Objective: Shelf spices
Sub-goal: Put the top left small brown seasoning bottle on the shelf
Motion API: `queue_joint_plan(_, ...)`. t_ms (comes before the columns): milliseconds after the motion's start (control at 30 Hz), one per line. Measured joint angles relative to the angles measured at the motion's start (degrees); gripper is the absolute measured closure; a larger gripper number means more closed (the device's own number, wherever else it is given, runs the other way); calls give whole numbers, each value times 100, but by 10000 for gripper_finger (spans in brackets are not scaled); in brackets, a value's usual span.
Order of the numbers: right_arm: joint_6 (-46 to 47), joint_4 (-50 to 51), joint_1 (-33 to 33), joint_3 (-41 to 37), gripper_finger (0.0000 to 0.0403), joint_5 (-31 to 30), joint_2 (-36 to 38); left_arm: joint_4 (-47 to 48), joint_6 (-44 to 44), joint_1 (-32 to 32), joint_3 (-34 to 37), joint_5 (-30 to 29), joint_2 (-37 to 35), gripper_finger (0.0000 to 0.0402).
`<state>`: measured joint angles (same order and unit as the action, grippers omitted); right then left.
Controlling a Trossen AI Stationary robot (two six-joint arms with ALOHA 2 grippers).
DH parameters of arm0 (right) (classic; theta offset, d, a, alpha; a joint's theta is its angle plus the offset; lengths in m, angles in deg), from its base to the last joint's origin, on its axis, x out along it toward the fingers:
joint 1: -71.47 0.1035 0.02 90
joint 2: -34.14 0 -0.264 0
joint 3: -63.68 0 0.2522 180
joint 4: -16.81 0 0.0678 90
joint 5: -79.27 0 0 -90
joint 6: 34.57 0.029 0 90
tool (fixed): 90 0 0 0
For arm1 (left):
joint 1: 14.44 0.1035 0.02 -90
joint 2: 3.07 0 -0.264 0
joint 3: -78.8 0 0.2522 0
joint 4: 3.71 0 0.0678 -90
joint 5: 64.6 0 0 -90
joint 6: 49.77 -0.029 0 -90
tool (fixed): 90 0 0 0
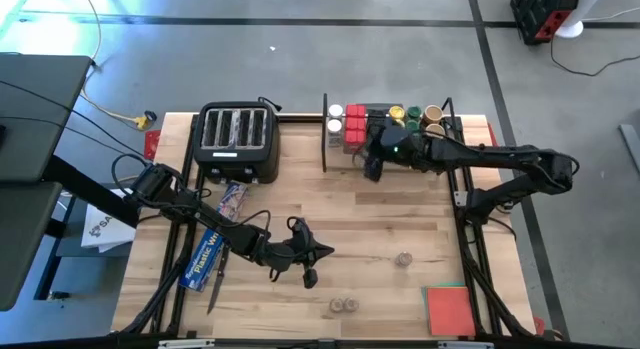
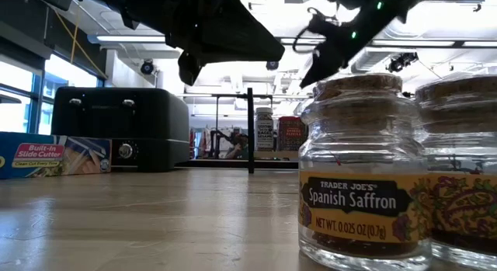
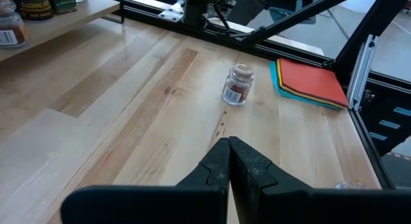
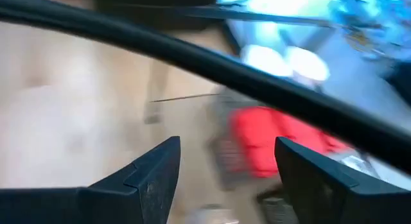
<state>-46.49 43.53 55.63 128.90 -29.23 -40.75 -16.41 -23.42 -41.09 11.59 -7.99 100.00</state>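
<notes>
Label text on the nearest jar [image 2: 359, 174] reads "TRADER JOE'S Spanish Saffron" — it stands on the surface [image 1: 380, 239]. Blue box [image 2: 53, 154] reads "Built-in Slide Cutter". Right gripper [image 1: 372, 161], fingers apart, is at the shelf [image 1: 385, 149]; left gripper [image 1: 312, 266] — fingers together — mid-surface.

Two matte black jointed arms, looping black cables, green status light, angular black wedge-shaped jaws

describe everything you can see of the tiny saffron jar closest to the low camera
The tiny clear glass saffron jar stands upright on the light-wood table. It has a tan cork stopper and a yellow label with a dark band reading Trader Joe's Spanish Saffron. Dark reddish threads lie at its bottom. A second similar jar stands close beside it.
</notes>
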Motion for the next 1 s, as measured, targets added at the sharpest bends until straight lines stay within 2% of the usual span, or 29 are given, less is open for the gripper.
queue_joint_plan(100,-3,593,472,205,171,405,4,-2,1,2,0,0,0,401)
queue_joint_plan(200,137,1000,756,112,218,1150,-35,-4,2,0,0,7,0,401)
queue_joint_plan(300,344,1214,756,-228,285,1194,-80,-4,2,0,0,9,0,401)
queue_joint_plan(467,439,825,431,-729,388,1012,-94,-6,0,0,0,13,0,401)
queue_joint_plan(767,416,217,-323,-889,396,1008,-436,-41,0,25,-2,13,0,401)
queue_joint_plan(1000,400,-116,-436,-889,401,948,-572,-32,13,24,-2,20,0,401)
